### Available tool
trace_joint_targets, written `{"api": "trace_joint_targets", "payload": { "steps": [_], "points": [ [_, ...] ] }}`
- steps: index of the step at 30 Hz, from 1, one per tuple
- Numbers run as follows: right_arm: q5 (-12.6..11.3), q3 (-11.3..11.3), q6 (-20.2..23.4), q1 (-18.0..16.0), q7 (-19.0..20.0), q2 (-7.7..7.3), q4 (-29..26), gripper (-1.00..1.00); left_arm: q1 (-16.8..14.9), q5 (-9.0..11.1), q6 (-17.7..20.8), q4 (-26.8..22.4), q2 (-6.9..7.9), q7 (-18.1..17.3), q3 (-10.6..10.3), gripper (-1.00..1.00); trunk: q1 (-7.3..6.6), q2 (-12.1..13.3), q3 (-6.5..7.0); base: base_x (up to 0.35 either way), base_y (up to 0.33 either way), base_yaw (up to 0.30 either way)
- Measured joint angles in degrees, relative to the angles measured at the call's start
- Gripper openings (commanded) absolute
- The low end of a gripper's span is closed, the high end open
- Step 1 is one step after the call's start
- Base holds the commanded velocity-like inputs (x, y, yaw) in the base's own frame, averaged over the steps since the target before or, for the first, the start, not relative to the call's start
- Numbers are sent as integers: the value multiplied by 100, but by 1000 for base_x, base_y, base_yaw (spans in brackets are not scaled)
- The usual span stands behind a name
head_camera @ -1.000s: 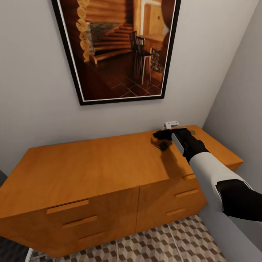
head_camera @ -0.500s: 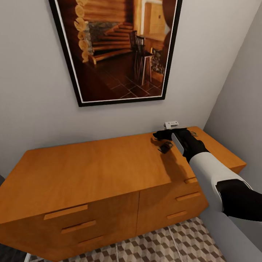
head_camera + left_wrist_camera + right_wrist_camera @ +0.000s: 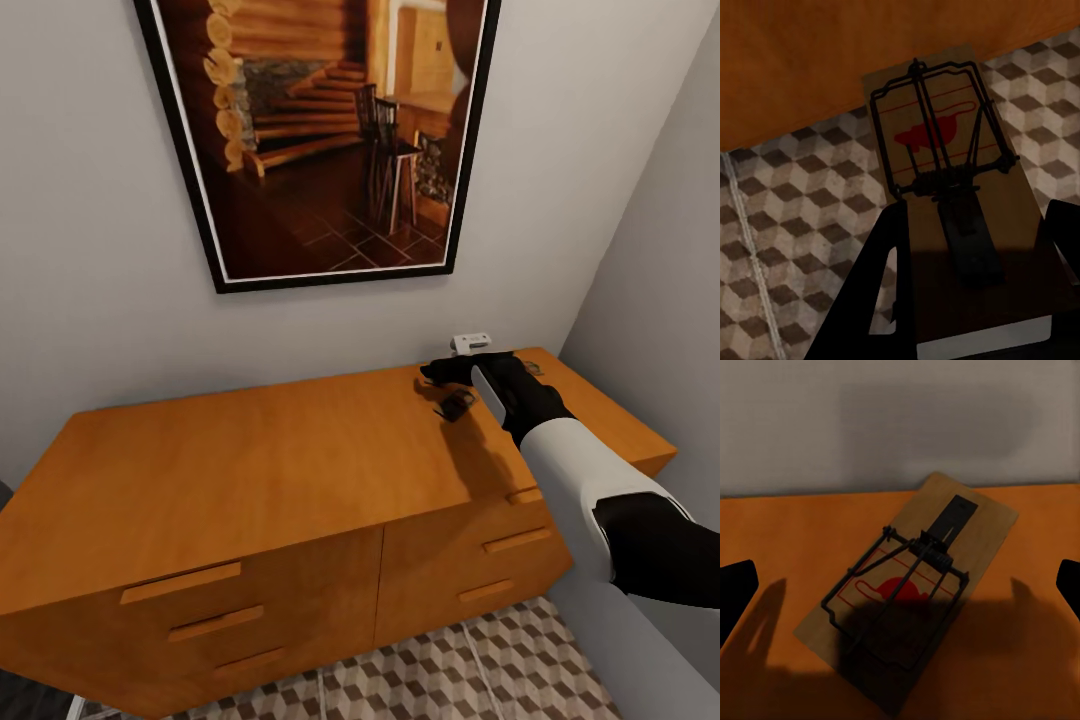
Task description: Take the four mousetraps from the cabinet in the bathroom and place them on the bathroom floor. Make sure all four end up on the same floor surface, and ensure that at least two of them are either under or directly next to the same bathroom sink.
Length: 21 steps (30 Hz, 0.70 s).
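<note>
On the right part of the orange-brown cabinet [image 3: 260,450] top lies a mousetrap [image 3: 455,403], a tan board with dark wire and a red spot. My right gripper [image 3: 438,373] hovers just over it, near the wall. In the right wrist view the mousetrap [image 3: 907,592] lies flat between the widely spread fingers [image 3: 735,589], so that gripper [image 3: 900,592] is open. My left gripper [image 3: 971,300] is shut on another mousetrap [image 3: 937,150], held above the cube-patterned bathroom floor [image 3: 787,225] beside the cabinet's edge [image 3: 810,60]. The sink is out of view.
A large framed picture [image 3: 320,140] hangs on the wall above the cabinet. A small white fitting [image 3: 471,343] sits on the right gripper. A grey side wall [image 3: 660,280] closes in on the right. Patterned floor [image 3: 480,660] shows below the drawers.
The head view shifted slightly a second ago. The right arm and the mousetrap under it have stayed in place since.
</note>
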Motion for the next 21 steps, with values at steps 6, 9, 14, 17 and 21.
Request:
{"api": "trace_joint_targets", "payload": {
  "steps": [6, 9, 14, 17, 21],
  "points": [
    [0, 0, 0, 0, 0, 0, 4, 100, 0, 0, 0, -1, 0, 0, 0, -100, -2, 0, 0, 115, 0, 0],
    [0, 0, 0, 0, 0, 0, 4, 100, -1, 0, 0, -1, 0, 0, 0, -100, -1, 0, 0, 66, 0, 0],
    [0, 0, 0, 0, 0, 0, 5, 100, 0, 0, 0, -1, 0, 0, 0, -100, 0, 0, 0, 19, 0, 0],
    [0, 0, 0, 0, 0, 0, 5, 100, 0, 0, 0, -1, 0, 0, 0, -100, 0, 0, 0, 5, 0, 0],
    [0, 0, 0, 0, 0, 0, 5, 100, 0, 0, 0, -1, 0, 0, 0, -100, 0, 0, 0, 2, 0, 0]
  ]
}}
